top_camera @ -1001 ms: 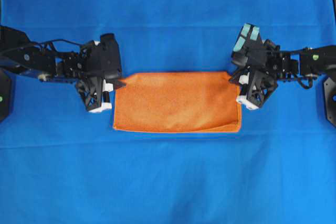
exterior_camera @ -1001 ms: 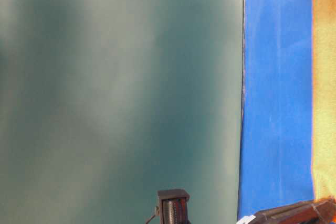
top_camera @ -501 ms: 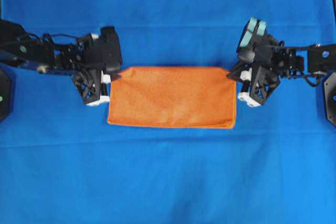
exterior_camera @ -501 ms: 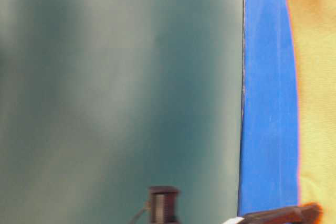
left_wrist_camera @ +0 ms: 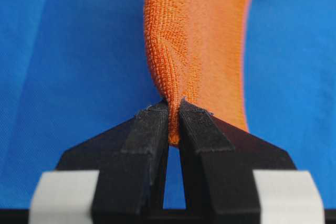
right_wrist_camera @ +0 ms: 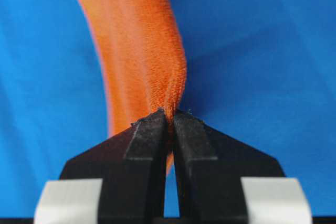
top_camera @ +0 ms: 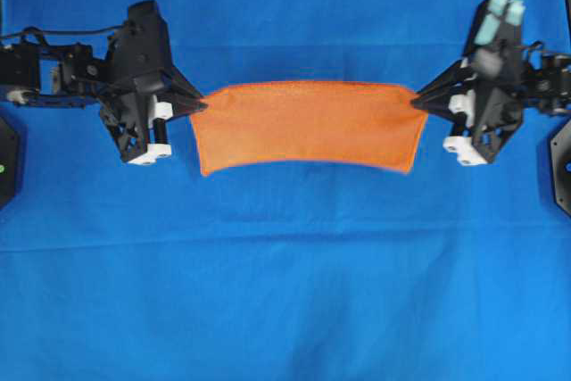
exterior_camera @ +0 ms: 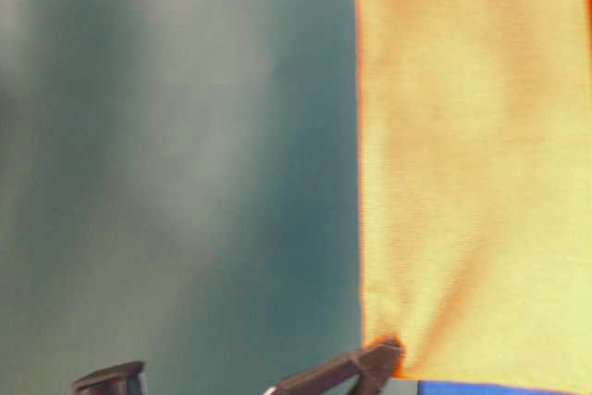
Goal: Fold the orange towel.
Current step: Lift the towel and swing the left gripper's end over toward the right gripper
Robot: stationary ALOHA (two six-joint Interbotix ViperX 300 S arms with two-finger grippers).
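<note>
Towel (top_camera: 308,125) corners hidden, pinched between fingers (left_wrist_camera: 152,129)

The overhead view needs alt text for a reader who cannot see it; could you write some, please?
An orange towel hangs stretched between two robot arms over a blue cloth-covered table. The left end effector and right end effector each pinch one upper corner.

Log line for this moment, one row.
orange towel: lifted, hanging | left pincer: shut on corner | right pincer: shut on corner
</note>
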